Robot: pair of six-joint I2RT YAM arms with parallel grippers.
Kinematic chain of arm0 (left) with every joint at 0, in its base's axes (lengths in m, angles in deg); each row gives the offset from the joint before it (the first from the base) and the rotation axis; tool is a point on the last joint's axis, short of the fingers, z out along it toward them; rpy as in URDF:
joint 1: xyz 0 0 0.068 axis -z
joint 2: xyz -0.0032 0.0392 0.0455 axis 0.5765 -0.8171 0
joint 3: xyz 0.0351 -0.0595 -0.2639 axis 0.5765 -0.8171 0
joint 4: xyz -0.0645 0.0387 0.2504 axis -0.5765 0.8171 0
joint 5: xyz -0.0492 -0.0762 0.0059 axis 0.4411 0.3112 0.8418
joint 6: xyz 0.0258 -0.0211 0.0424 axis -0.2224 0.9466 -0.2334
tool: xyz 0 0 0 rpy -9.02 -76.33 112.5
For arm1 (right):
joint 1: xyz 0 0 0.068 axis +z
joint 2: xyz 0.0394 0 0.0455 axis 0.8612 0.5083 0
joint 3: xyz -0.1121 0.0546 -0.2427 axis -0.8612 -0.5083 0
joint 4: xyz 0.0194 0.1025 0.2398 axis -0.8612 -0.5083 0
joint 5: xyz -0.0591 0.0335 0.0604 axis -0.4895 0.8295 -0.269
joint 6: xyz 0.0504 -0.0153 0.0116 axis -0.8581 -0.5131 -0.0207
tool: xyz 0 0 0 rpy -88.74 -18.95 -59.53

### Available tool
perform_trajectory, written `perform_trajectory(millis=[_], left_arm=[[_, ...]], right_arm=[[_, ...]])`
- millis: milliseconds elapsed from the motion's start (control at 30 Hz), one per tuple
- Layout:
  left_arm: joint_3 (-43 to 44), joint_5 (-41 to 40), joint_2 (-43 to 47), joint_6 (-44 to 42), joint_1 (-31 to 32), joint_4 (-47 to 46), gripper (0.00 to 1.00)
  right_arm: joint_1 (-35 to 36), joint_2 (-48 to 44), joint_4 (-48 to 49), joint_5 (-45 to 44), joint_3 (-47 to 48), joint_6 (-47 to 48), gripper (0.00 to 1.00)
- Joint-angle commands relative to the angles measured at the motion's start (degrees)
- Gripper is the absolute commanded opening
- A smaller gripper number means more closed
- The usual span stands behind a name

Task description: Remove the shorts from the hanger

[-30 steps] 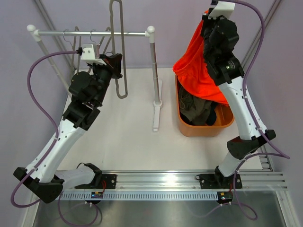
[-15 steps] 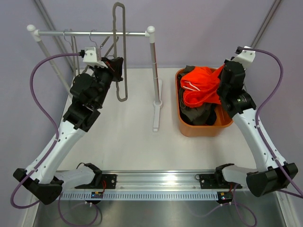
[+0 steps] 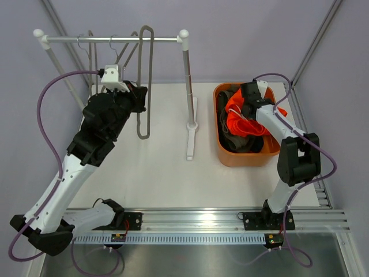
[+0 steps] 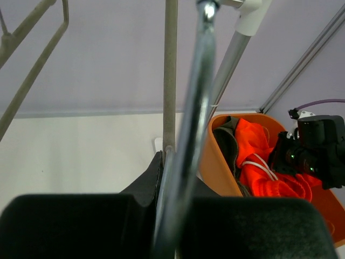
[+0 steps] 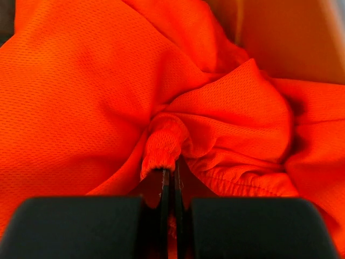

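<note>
The bright orange shorts (image 3: 235,119) lie bunched in the orange bin (image 3: 249,161), on top of darker shorts (image 3: 241,142). I cannot tell navy from olive-grey there. My right gripper (image 3: 244,107) is down in the bin, shut on a fold of the orange shorts (image 5: 108,81); its jaws (image 5: 171,174) pinch the rolled hem. My left gripper (image 3: 137,97) is shut on a bare grey metal hanger (image 3: 149,69), held beside the rack. In the left wrist view the hanger's bar (image 4: 188,135) runs up between my fingers (image 4: 167,178), and the orange shorts (image 4: 257,156) show at right.
A white clothes rack (image 3: 115,40) stands at the back left, its post (image 3: 187,86) and foot between the arms. Other wire hangers (image 3: 92,52) hang on its rail. The bin stands at the back right, near the frame's side rail.
My right arm has come down from high above the bin and lowered the orange shorts into it. My left gripper has moved the hanger slightly down.
</note>
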Motion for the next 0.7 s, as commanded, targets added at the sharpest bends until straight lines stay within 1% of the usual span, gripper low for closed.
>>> perform_trajectory(millis=[0,33,133,200,267,300,333,367,400,433,500,533,600,633,667], left_arm=[[3.62,0.04,1.03,1.15,0.03,6.89,0.00],[4.23,0.22,0.77,1.24,0.03,8.12,0.00],[6.87,0.74,-0.19,1.50,0.03,12.61,0.00],[8.89,1.62,-1.77,1.50,0.03,15.41,0.00],[10.21,1.97,-2.92,1.50,0.12,16.83,0.00],[11.87,2.06,-4.49,1.33,0.03,18.84,0.00],[12.76,2.06,-5.37,1.15,0.12,19.90,0.00],[13.72,2.32,-6.34,0.89,0.03,20.78,0.00],[14.51,2.68,-7.92,0.28,0.03,21.57,0.00],[16.26,3.55,-8.72,0.01,0.03,23.15,0.00],[17.85,4.61,-10.73,-0.25,0.03,24.82,0.00],[19.43,5.22,-11.27,-0.25,0.03,26.31,0.00],[20.14,5.49,-11.97,-0.60,0.03,27.73,0.00],[20.67,5.32,-12.50,-0.61,0.03,29.30,0.00],[20.67,5.05,-12.59,-0.78,0.03,30.01,0.00]], right_arm=[[0.04,4.15,-4.72,14.67,1.53,-4.14,0.00],[0.13,4.86,-4.12,19.48,0.92,-4.84,0.00],[0.39,5.75,-1.31,23.29,-3.38,-6.51,0.00],[0.92,4.09,1.15,23.75,-7.24,-7.30,0.00],[1.27,2.07,1.87,21.64,-9.01,-8.27,0.00],[1.27,-0.30,1.87,21.12,-9.72,-8.36,0.07],[1.27,-1.54,1.35,19.54,-9.64,-8.44,0.17],[1.36,-2.94,1.08,18.92,-9.64,-8.45,0.25],[1.27,-5.65,0.64,18.48,-9.11,-8.45,0.29],[1.27,-7.16,-0.15,17.17,-8.76,-8.36,0.40],[1.27,-11.73,-0.77,16.28,-7.88,-8.10,0.50],[1.27,-13.31,-0.60,16.02,-7.70,-7.92,0.60],[1.27,-17.69,-0.16,15.23,-6.91,-7.74,0.72],[1.27,-18.77,-0.07,14.79,-6.56,-7.31,0.81],[1.36,-20.52,0.19,14.17,-5.43,-7.04,0.84]])
